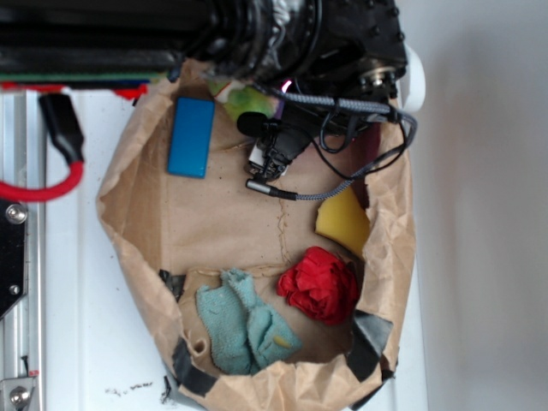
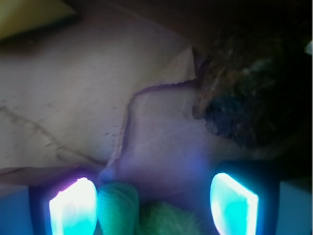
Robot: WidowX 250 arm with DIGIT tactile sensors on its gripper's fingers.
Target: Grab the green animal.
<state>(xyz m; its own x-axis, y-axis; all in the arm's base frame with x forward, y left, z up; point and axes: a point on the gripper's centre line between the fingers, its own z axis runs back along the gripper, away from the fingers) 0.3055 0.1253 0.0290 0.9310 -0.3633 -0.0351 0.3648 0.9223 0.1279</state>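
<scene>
The biggest thing in my exterior view was the crumpled brown paper bag (image 1: pixel 223 223), spread open like a shallow tray on the white tabletop (image 1: pixel 86 342) and filling most of the frame. Across the top edge lay the black robot arm (image 1: pixel 282 34), its cables looping down over the bag's upper right.

Inside the bag I could see a teal terry cloth (image 1: pixel 244 321) at the lower centre, a red fabric bundle (image 1: pixel 321 284) just to its right, a yellow sponge-like block (image 1: pixel 342 221) against the right wall, and a blue rectangular block (image 1: pixel 191 137) at the upper left. A red-and-black cable (image 1: pixel 51 171) curved along the left margin outside the bag.

The gripper (image 2: pixel 154 198) showed best in the wrist view, where its two glowing fingertips (image 2: pixel 73 205) stood well apart at the bottom corners, wide open and holding nothing. Between them, at the bottom edge, sat the green animal (image 2: pixel 142 213), a fuzzy lime-green shape only partly in frame. In the exterior view it was mostly hidden under the arm at the upper centre, with only a pale green scrap peeking out.

I judged that I was in the approach step, lined up over the toy but not yet clamped. The next move, as I saw it, called for lowering until the pads straddled the plush body, then closing, taking care not to pinch the paper underneath.
</scene>
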